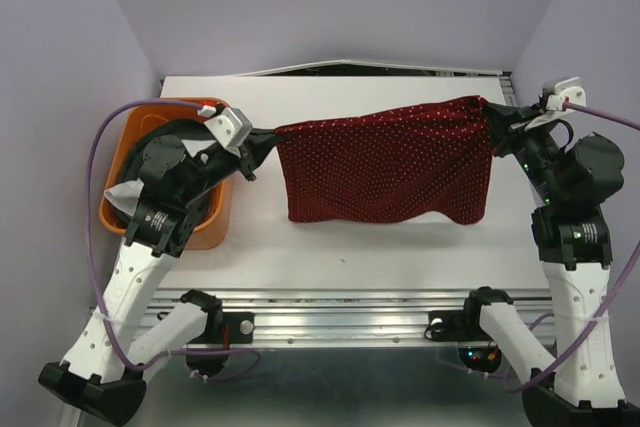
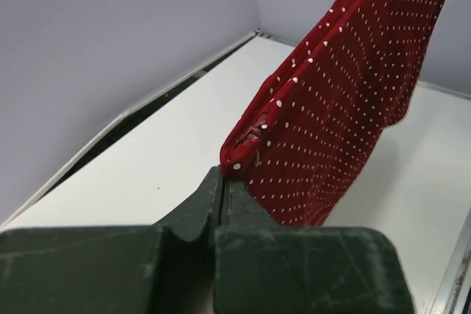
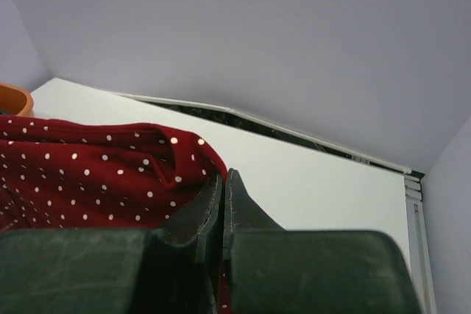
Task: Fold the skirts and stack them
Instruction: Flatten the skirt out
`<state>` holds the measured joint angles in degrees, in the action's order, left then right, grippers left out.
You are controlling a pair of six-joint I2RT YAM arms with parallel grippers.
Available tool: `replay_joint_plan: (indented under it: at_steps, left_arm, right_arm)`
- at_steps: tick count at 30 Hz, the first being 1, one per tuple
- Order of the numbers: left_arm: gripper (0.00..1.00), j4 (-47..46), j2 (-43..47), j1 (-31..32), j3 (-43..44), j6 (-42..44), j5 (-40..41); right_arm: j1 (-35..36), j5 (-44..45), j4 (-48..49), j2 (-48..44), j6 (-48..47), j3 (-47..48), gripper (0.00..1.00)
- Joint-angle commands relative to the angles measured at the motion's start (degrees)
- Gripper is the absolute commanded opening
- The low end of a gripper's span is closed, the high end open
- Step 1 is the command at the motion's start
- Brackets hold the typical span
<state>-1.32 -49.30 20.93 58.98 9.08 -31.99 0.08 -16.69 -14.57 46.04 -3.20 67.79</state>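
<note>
Since the white table [image 1: 400,257] carries no folded pile, I'd call the task barely begun: none of the skirts done. Current item, the red white-dotted skirt [image 1: 385,162], hangs spread in the air over the table's middle, top edge pulled taut. Can't tell if the hem brushes the surface. The orange basket [image 1: 118,147] at the left edge holds a white garment [image 1: 124,192]. The dark cloth beside it is hard to separate from the left arm. The left gripper [image 1: 262,139] is clenched on the skirt's left top corner, the right gripper [image 1: 497,112] on the right one. Remaining: lay flat, fold, repeat for the others, stack.
</note>
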Motion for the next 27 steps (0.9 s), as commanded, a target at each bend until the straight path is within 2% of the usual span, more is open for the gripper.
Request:
replay_joint_plan:
  at_steps: [1, 5, 8, 10, 11, 12, 14, 15, 16, 17, 18, 19, 20, 21, 22, 24, 25, 26, 27]
  left_arm:
    - [0.00, -1.3, 0.9, -1.1, 0.9, -3.4, 2.2]
    - [0.00, -1.2, -5.4, -0.4, 2.5, -6.5, 3.1]
    - [0.00, -2.1, -13.6, 0.1, 4.4, -7.8, 4.1]
    - [0.00, -3.4, -23.6, 0.1, 6.7, -7.9, 5.4]
    - [0.00, -4.1, -23.7, 0.1, 6.7, -7.9, 5.9]
    - [0.00, -4.9, -28.8, 0.0, 7.3, -7.8, 6.5]
    - [0.00, -6.4, -34.6, 0.0, 11.3, -7.9, 7.8]
    - [0.01, -6.6, -40.9, 0.0, 15.8, -8.0, 7.9]
    - [0.03, -5.9, -44.2, 0.0, 18.7, -8.3, 8.8]
    - [0.12, -4.8, -51.4, -0.1, 22.3, -8.5, 9.5]
    - [0.18, -3.1, -55.2, -0.2, 26.1, -8.6, 9.9]
    - [0.27, -1.3, -58.5, -0.3, 34.5, -8.7, 10.4]
    - [0.41, 2.9, -61.8, -0.6, 39.3, -8.7, 12.0]
    - [0.48, 5.2, -67.3, -0.7, 43.5, -9.8, 14.0]
    - [0.56, 6.8, -69.3, -0.9, 50.7, -10.8, 14.8]
    - [0.85, 10.6, -72.6, -1.9, 56.2, -11.7, 16.9]
    - [0.94, 11.0, -72.5, -2.3, 57.9, -11.6, 17.6]
    - [0.98, 10.4, -71.9, -2.6, 57.5, -11.5, 19.7]
    - [0.98, 9.7, -69.7, -3.1, 56.3, -11.5, 20.5]
  right_arm:
    - [-1.3, 9.5, 0.4, 0.1, 0.7, 2.3, 0.01]
    - [-1.3, 11.8, 0.9, 5.5, 0.2, -0.5, 0.01]
    - [-1.3, 12.9, 1.6, 13.3, 0.9, -1.7, 0.01]
    - [-1.3, 13.3, 2.8, 20.4, 1.5, -2.0, 0.01]
    - [-1.3, 12.6, 3.1, 22.8, 1.8, -2.0, 0.01]
    - [-1.3, 12.5, 3.9, 25.3, 2.2, -2.1, 0.01]
    - [-1.3, 12.8, 8.0, 32.8, 2.5, -1.9, 0.01]
    - [-1.3, 13.7, 11.1, 35.3, 2.3, -1.0, 0.01]
    - [-1.3, 14.1, 12.2, 40.9, 2.2, 0.1, 0.04]
    - [-1.3, 14.2, 12.9, 43.8, 2.2, 1.6, 0.12]
    - [-1.3, 14.4, 13.2, 46.9, 2.2, 3.6, 0.25]
    - [-1.3, 15.5, 12.9, 50.0, 2.3, 5.9, 0.39]
    - [-1.3, 16.1, 12.5, 55.4, 2.1, 10.8, 0.68]
    - [-1.3, 16.5, 12.2, 57.6, 1.6, 13.1, 0.77]
    - [-1.3, 18.9, 11.6, 59.4, 1.1, 15.3, 0.81]
    - [-1.3, 19.3, 11.6, 62.4, 0.1, 20.2, 0.89]
    - [-1.3, 19.6, 11.6, 62.9, -0.6, 21.3, 0.89]
    - [-1.9, 18.8, 11.5, 63.1, -1.3, 22.4, 0.90]
    - [-1.9, 17.8, 11.2, 63.4, -1.8, 24.0, 0.90]
